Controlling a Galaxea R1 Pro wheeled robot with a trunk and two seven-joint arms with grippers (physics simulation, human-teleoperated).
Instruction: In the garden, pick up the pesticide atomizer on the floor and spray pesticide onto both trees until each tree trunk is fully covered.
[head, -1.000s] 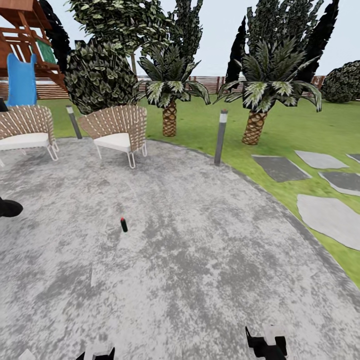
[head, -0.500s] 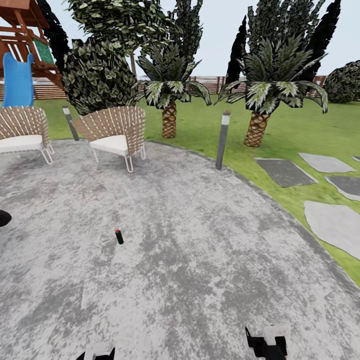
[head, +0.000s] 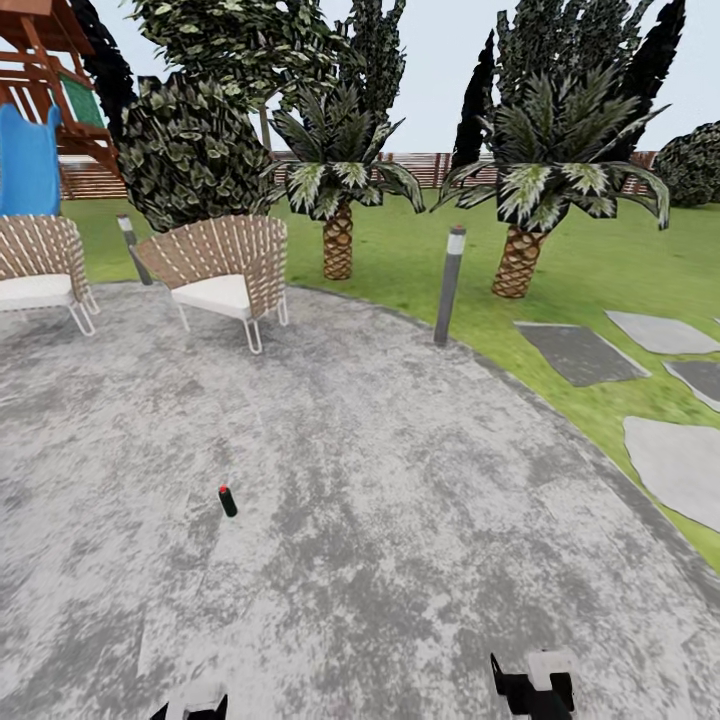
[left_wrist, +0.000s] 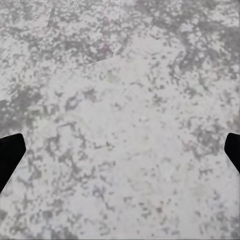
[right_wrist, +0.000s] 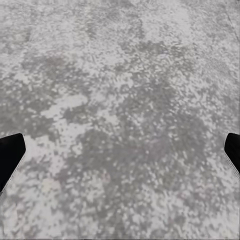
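No part of the task is judged complete: the pesticide atomizer, taken to be the small dark cylinder with a red tip, lies untouched on the mottled grey-and-white circular paving, well apart from both grippers, and no white spray cloud is seen anywhere. Pick-up, travel to the trees and coverage of both trunks remain to be done. The left gripper is seen in its wrist view with black fingertips spread to opposite edges of the frame and only speckled paving between them, so it is parted and empty; the right gripper is shown in the same condition. In the head view, the black-and-white gripper bodies are visible at the lower edge. Beyond the paving, a smooth green lawn is bounded by a reddish-brown slatted fence. Two short palms with scaly, diamond-patterned trunks stand on the grass; these are most likely the target trees. A slim pale trunk is partly visible behind the leafy shrub, and whether it belongs to a target tree cannot be told. Two woven tan chairs with white cushions, a grey bollard light and flat grey stepping stones are also present.
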